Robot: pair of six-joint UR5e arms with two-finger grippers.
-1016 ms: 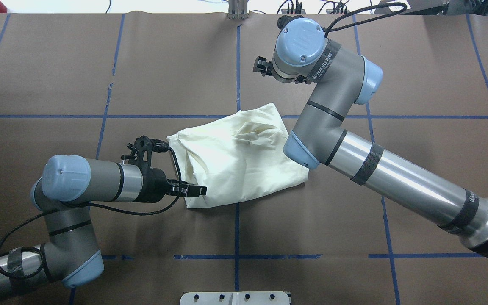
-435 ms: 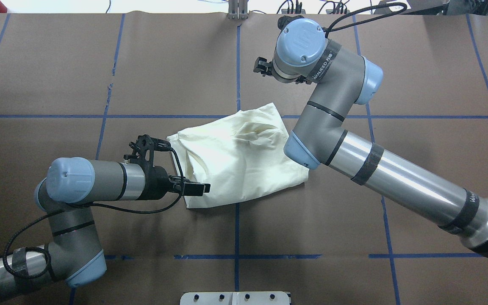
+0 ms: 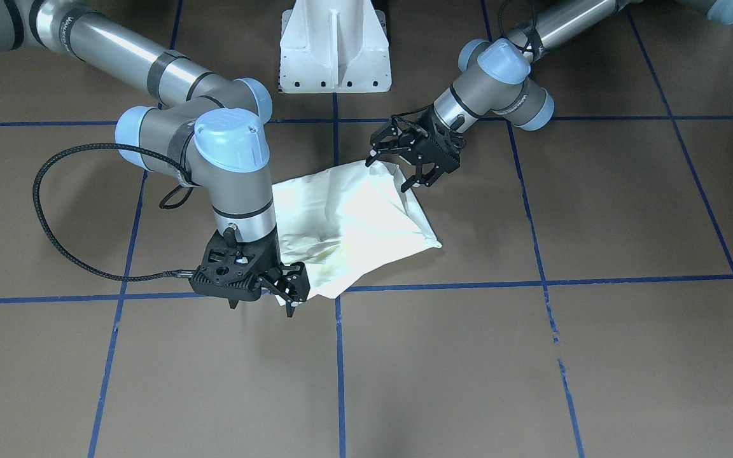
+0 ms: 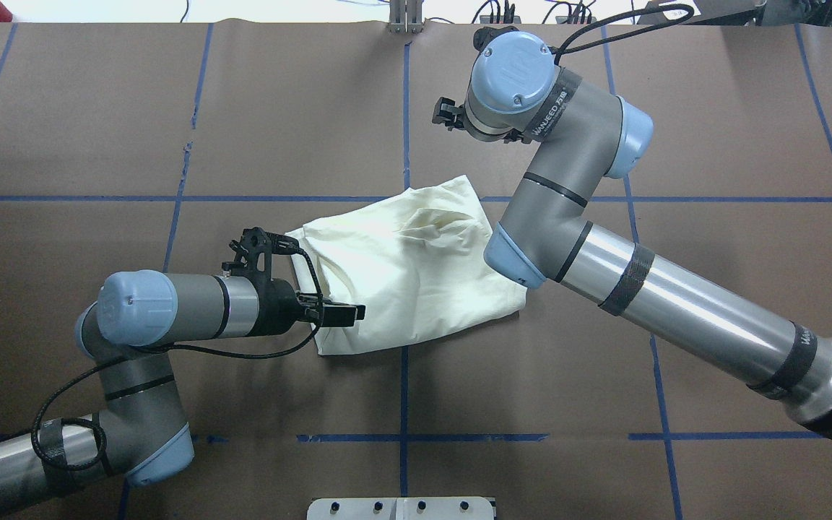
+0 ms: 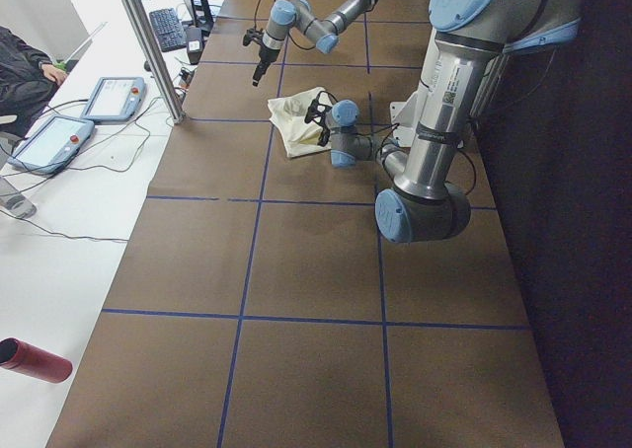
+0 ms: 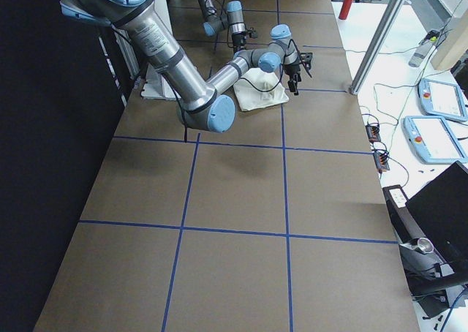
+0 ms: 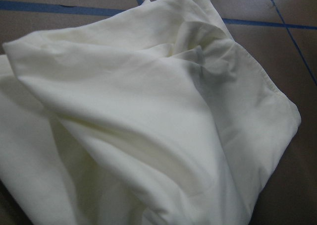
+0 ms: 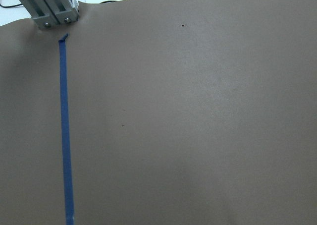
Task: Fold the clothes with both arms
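Left claw (image 3: 389, 170), shifted rightward onto the cloth since a second ago, spread wide over the near-left edge of the cream T-shirt (image 4: 416, 274), bunched plain-side-up mid-table (image 4: 604, 397); right claw (image 3: 287, 296) raised beyond its far corner, wide open.

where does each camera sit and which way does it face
Front-facing: across the table, facing the pedestal, left arm, right arm, shirt.
Overhead: behind the robot, looking down; both arms, shirt.
Exterior left: table's left end; left arm nearest.
Exterior right: opposite end; right arm nearest.
Left wrist: close over the shirt; no arm visible.
Right wrist: bare table and blue tape; no arm visible.
Front-facing and overhead share the shirt, seen from opposite sides.
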